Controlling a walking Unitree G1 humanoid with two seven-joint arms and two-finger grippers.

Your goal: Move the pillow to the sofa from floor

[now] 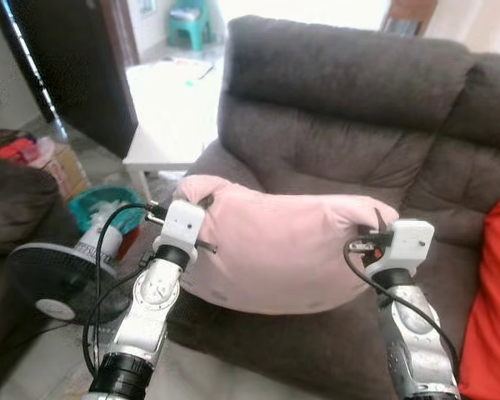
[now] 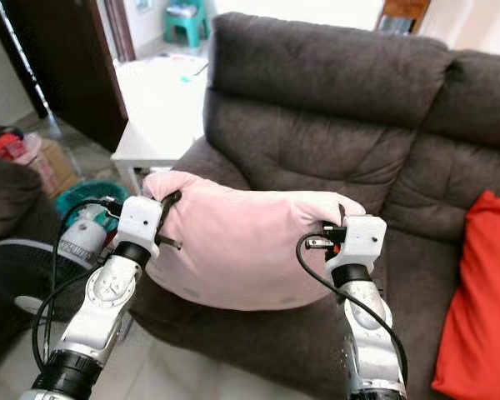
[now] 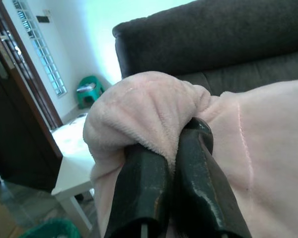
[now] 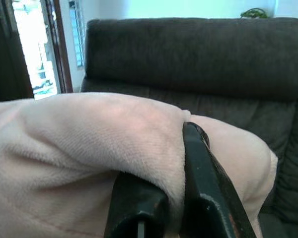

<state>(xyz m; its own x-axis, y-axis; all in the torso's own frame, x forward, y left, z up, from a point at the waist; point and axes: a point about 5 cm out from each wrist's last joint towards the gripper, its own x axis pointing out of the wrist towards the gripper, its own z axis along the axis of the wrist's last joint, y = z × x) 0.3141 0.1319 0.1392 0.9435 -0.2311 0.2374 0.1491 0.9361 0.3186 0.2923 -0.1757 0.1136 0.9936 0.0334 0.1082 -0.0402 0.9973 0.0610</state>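
A pale pink plush pillow [image 1: 283, 246] hangs in the air in front of the dark brown sofa [image 1: 350, 108], over the front of its seat cushion. My left gripper [image 1: 202, 202] is shut on the pillow's left corner; in the left wrist view its black fingers [image 3: 188, 173] pinch a fold of pink fabric [image 3: 149, 114]. At the opposite end my right gripper [image 1: 382, 223] is shut on the pillow's right corner, and the right wrist view has its fingers [image 4: 201, 183] clamped over the fabric [image 4: 89, 148]. The pillow sags between the two arms.
A red cushion [image 1: 493, 308] lies on the sofa seat at the right. Left of the sofa stand a white side table [image 1: 171, 125], a teal bin [image 1: 100, 208], a floor fan [image 1: 58, 283] and a cardboard box [image 1: 62, 167]. Another dark seat [image 1: 12, 217] is at far left.
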